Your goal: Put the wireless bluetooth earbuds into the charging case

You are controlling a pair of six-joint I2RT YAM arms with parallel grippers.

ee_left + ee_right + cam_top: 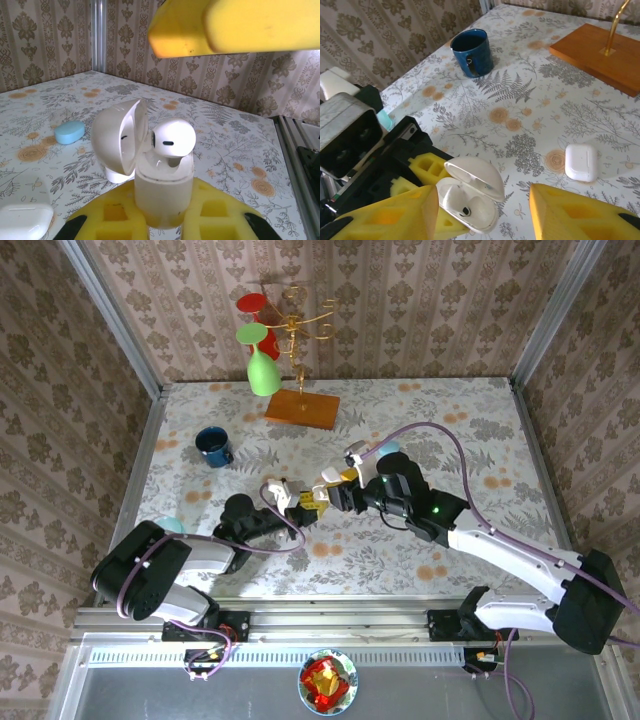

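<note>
glossy white earbud [172,140], perched in open white charging case [162,192]

Damask-patterned wallpaper walls [420,300] with metal corner posts [108,315] enclose a table [450,430] covered in floral cloth.

blue mug [214,446] — upright, left | wooden base [302,407] — right of it | green glass [263,373] inverted | bowl [301,690] at near edge

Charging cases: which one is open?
The white case clamped by the left gripper, lid flipped back, earbud poking out. The other white case and the pale blue one lie shut.
</note>
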